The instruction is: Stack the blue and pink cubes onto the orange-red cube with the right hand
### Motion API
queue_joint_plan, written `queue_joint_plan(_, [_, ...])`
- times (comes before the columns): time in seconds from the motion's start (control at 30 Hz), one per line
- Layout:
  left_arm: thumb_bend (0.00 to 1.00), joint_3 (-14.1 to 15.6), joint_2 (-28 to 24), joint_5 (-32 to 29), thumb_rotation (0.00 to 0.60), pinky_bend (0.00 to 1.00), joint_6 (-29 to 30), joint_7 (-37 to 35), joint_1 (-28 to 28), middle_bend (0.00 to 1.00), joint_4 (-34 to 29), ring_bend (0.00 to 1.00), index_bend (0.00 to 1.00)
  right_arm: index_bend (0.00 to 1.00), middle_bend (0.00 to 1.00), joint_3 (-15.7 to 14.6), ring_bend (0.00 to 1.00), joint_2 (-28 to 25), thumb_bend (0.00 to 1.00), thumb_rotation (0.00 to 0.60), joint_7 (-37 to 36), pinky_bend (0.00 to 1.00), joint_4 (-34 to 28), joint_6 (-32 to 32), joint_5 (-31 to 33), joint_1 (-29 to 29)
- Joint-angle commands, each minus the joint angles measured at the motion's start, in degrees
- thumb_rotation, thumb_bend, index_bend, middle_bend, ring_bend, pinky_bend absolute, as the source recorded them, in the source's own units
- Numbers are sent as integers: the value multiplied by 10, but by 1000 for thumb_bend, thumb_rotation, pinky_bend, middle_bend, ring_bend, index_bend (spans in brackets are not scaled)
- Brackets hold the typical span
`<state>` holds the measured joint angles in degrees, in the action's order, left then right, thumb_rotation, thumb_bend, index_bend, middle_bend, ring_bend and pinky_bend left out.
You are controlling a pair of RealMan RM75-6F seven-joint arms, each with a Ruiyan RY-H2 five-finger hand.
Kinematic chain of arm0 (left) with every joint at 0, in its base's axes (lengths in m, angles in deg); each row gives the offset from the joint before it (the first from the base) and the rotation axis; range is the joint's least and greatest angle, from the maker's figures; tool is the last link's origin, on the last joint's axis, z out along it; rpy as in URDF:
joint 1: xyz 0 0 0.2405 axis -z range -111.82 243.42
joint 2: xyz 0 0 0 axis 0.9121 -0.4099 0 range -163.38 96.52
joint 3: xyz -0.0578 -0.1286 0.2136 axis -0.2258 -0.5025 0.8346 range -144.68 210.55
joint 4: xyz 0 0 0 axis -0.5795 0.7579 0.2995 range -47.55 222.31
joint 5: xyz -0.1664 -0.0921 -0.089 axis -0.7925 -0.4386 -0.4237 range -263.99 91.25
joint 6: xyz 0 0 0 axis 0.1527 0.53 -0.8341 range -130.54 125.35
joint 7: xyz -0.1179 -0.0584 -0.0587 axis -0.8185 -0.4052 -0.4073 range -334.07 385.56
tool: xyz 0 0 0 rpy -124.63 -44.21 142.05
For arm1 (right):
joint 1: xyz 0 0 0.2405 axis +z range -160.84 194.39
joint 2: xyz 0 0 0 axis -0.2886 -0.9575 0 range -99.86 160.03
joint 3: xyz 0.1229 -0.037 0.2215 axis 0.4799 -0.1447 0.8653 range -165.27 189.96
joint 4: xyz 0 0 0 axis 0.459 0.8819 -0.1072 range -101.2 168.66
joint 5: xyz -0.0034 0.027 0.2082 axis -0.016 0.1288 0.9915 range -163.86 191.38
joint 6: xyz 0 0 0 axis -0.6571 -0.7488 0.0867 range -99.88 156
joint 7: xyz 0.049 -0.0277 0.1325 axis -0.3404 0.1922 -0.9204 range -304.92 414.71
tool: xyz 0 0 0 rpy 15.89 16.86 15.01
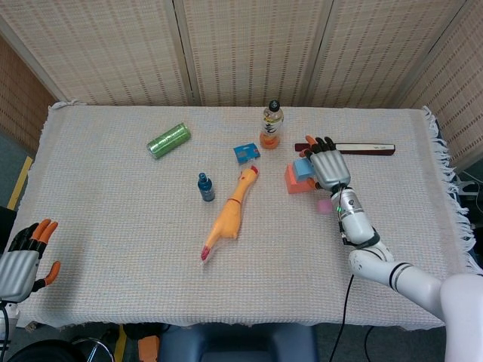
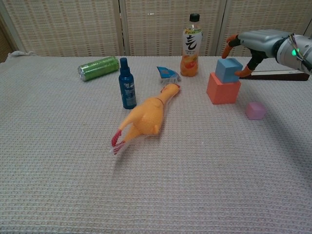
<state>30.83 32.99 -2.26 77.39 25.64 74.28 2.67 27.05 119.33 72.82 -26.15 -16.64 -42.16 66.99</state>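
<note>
Blue cube (image 2: 228, 69), orange-red cube (image 2: 223, 88), pink cube (image 2: 255, 110), green can (image 2: 98, 68).

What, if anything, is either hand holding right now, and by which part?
Nothing clearly. The right hand is spread over the blue cube resting on the orange-red cube; any fingertip contact cannot be told. The left hand is empty.
</note>
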Motion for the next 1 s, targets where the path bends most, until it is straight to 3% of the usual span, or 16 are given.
queue_joint_plan(0.03, [430,0,0,1,600,81,2,-1,-1,0,0,0,0,230,0,1,0,-4,229,600,6,0,-8,-2,6,-1])
queue_joint_plan(0.23, [429,1,1,4,600,82,6,-2,-2,0,1,0,0,105,0,1,0,-24,229,600,13,0,-38,-15,10,-9])
queue_joint_plan(0.43, [429,2,-1,7,600,82,9,-1,-3,0,-1,0,0,40,0,-12,0,-82,224,600,-7,0,-132,-61,-17,-53])
queue_joint_plan(0.53, [428,4,-1,11,600,82,12,1,-4,0,-3,0,0,50,0,-35,0,-123,223,600,-23,0,-192,-81,-37,-89])
queue_joint_plan(0.7, [428,5,-1,13,600,83,12,5,-4,0,-7,0,0,135,0,-77,0,-160,223,600,-19,0,-232,-100,-60,-130])
queue_joint_plan(0.83, [429,7,0,15,600,84,9,7,-3,0,-8,0,0,173,0,-94,0,-159,223,600,-32,0,-228,-85,-60,-144])
queue_joint_plan(1.0, [429,8,-1,19,600,84,13,7,-4,0,-10,0,0,243,0,-92,0,-125,223,600,-69,0,-184,-63,-61,-145])
